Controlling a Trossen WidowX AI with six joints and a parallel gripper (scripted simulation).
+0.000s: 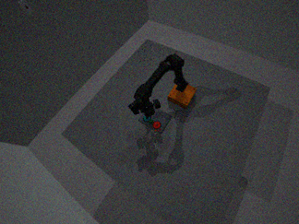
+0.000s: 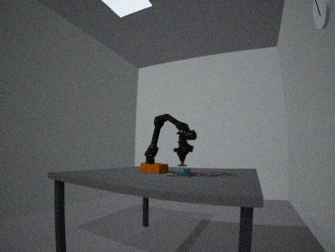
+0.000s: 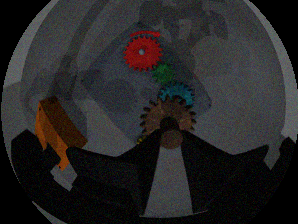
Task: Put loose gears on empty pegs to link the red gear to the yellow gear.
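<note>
Between end effector (image 1: 149, 118) (image 2: 182, 164) (image 3: 170, 131) fingertips — brown gear (image 2: 182, 165) (image 3: 151, 118)

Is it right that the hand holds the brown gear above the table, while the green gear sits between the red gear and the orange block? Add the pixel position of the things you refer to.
Not quite: the wrist view shows the green gear (image 3: 163, 73) between the red gear (image 3: 143, 59) (image 1: 156, 125) and the blue gear (image 3: 180, 92). The rest is right.

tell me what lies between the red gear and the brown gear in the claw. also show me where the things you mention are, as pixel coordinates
In the wrist view, a green gear (image 3: 163, 73) and then a teal gear (image 3: 177, 94) (image 2: 186, 172) lie between the red gear (image 3: 132, 57) and the brown gear (image 3: 150, 120).
</note>
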